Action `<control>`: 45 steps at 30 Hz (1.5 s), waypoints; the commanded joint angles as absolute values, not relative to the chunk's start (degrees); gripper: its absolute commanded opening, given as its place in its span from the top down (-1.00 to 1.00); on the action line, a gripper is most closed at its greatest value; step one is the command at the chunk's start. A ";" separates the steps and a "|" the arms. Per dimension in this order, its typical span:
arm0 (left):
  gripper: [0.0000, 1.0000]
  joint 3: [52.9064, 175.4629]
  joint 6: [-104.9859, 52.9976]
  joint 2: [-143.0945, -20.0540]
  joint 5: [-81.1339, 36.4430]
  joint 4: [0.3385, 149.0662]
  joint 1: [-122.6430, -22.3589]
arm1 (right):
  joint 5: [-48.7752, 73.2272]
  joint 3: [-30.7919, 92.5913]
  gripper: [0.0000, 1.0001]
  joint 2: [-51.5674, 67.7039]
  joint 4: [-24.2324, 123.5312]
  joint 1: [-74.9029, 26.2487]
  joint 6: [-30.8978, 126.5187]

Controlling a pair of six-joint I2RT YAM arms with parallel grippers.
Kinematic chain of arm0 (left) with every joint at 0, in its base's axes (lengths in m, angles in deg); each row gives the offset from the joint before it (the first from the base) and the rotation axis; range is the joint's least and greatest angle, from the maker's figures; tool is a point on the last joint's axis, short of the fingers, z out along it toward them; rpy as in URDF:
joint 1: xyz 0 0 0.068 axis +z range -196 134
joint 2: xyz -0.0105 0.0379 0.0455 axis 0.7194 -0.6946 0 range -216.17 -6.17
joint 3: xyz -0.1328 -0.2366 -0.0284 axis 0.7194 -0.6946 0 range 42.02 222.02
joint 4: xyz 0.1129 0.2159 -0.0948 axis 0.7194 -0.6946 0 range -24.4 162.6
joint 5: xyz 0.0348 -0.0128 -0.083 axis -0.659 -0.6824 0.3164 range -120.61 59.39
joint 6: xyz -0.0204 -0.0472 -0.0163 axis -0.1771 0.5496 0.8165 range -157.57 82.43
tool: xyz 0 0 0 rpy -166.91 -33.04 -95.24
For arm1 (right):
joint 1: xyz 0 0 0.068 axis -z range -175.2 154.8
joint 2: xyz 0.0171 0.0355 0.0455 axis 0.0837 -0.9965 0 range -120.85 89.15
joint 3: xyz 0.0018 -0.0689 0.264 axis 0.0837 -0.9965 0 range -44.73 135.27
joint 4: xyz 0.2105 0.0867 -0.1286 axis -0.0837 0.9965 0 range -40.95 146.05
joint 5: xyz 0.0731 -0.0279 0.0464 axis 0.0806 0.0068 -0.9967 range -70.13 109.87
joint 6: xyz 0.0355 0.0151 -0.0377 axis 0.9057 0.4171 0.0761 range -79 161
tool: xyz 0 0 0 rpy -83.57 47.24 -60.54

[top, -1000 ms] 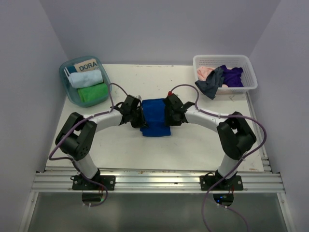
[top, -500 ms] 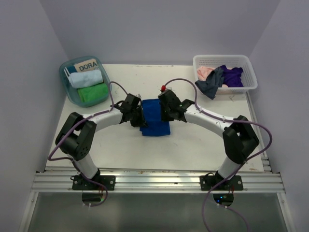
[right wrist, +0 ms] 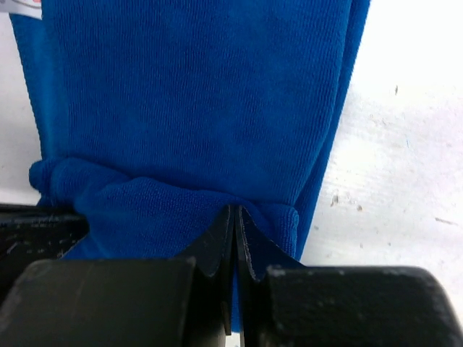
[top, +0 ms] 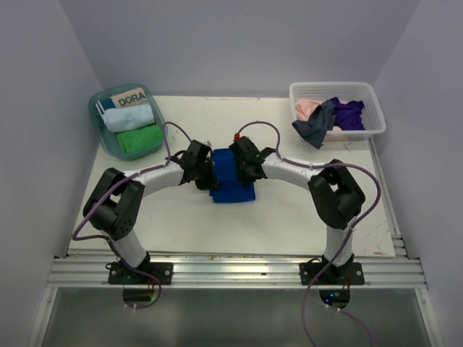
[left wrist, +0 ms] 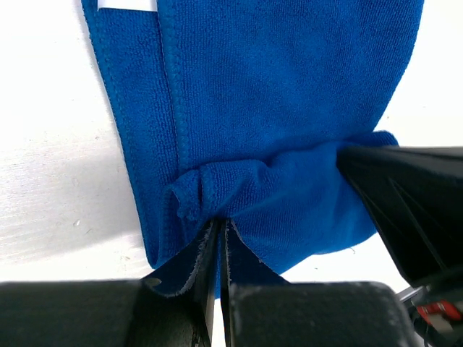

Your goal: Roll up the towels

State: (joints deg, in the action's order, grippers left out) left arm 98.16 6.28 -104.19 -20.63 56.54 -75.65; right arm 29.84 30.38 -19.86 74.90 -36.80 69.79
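A royal blue towel [top: 233, 188] lies folded in a long strip mid-table, its small white tag [left wrist: 126, 4] at the far end. My left gripper [top: 208, 170] is shut on the towel's near end; in the left wrist view the cloth [left wrist: 275, 94] bunches right at the closed fingertips [left wrist: 221, 225]. My right gripper [top: 239, 166] is shut on the same end, at its other corner, with the fabric [right wrist: 195, 94] puckered at its tips [right wrist: 235, 213]. The two grippers sit close, side by side: the right one's finger [left wrist: 412, 202] shows in the left wrist view.
A teal bin [top: 99, 131] at the back left holds a rolled light blue towel [top: 129, 118], a green one [top: 140, 139] and a "DORA" card. A white basket [top: 365, 92] at the back right holds pink, grey and purple towels, the grey one [top: 315, 130] hanging over its rim.
My right gripper has shut on the towel's edge and shifted left toward the left gripper, its elbow swinging inward. The left gripper has stayed shut in place.
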 commanded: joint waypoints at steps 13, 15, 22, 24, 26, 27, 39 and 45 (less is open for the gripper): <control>0.84 100.37 2.33 -105.13 -23.14 53.00 -75.01 | 29.19 18.30 0.99 -14.13 71.29 -36.59 72.81; 0.84 101.43 1.63 -105.92 -23.31 52.56 -74.83 | 28.66 16.45 1.00 -11.59 71.12 -37.38 75.08; 0.84 104.33 1.10 -109.35 -21.12 53.44 -74.74 | 27.51 12.22 0.99 -6.49 71.73 -44.41 82.04; 0.84 105.12 1.01 -110.14 -19.89 53.70 -74.74 | 29.35 12.31 0.98 -5.17 72.26 -44.59 82.74; 0.84 105.73 0.92 -110.23 -19.53 53.70 -74.74 | 32.41 13.18 0.96 -2.36 73.66 -44.59 82.05; 0.84 105.82 0.66 -110.14 -19.45 53.70 -74.74 | 33.13 14.06 0.92 -1.30 74.27 -44.68 80.39; 0.84 105.47 0.39 -111.02 -16.54 54.93 -74.74 | 35.51 18.54 0.29 1.96 73.49 -53.54 59.38; 0.84 105.74 0.39 -111.20 -16.54 54.58 -74.74 | 35.95 20.65 -0.05 -1.37 72.87 -58.12 54.45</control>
State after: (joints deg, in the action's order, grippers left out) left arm 104.45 1.78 -110.04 -16.61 54.07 -74.95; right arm 34.37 17.94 0.27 73.83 -57.00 59.74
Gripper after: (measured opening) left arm 0.083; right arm 0.505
